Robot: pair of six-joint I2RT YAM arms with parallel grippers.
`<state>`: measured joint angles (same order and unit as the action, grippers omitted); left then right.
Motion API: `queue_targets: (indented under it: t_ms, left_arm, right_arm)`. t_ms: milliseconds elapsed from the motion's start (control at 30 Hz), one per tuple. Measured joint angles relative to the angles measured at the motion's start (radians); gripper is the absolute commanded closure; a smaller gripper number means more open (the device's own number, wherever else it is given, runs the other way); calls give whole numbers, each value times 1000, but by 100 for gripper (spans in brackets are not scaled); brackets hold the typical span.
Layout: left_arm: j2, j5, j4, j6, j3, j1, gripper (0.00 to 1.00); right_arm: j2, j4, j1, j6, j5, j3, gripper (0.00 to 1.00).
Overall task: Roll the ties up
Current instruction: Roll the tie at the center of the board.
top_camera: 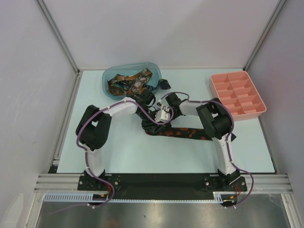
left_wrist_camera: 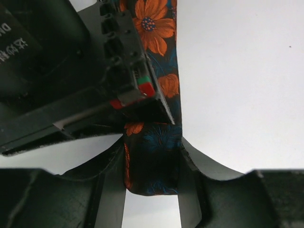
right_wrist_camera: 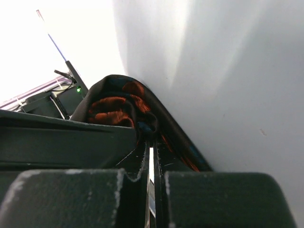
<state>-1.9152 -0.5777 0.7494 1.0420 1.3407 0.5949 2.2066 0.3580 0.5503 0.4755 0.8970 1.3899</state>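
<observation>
Two arms stand at the near edge of the table [top_camera: 118,152], one claw on each.

One tie [top_camera: 183,133] lies flat about the middle of the surface, running from the centre toward the right edge. It is a long, narrow dark strip with orange-red flowers and some blue in the weave. Its left end is folded back on itself, and both claws meet there.

The left claw [left_wrist_camera: 152,156] stands about half open, one finger on each side of the folded end. The fingers [left_wrist_camera: 190,190] seem to touch the fabric's edges, but I cannot tell whether they grip it.

The right claw [right_wrist_camera: 151,142] is closed, with only a thin slit between its fingers. Bunched tie fabric sits at its tips, and it appears to pinch that fabric. It sits just beyond the fold on the same tie.

At the far edge, left of centre, is one blue bowl [top_camera: 156,71]. A tangle of more ties [top_camera: 128,83] lies in it, dark with orange and tan; their number cannot be counted.

Near the far right corner is one pink tray [top_camera: 242,116], divided into compartments.
</observation>
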Motion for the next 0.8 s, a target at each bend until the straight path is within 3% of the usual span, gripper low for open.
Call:
queue_targets:
  t_ms: [167,500,800]
  left_arm:
    - [-40,30,32,-13,45,10,64]
    - [-41,62,30,25,5,22,67]
    - [-42,69,20,22,2,28,62]
  right_arm:
    - [0,-5,-1,0,6,-2,100]
    - [-56,-51,-22,-19,21,-85,70]
    - [-151,-120,-77,65,69,-167,60]
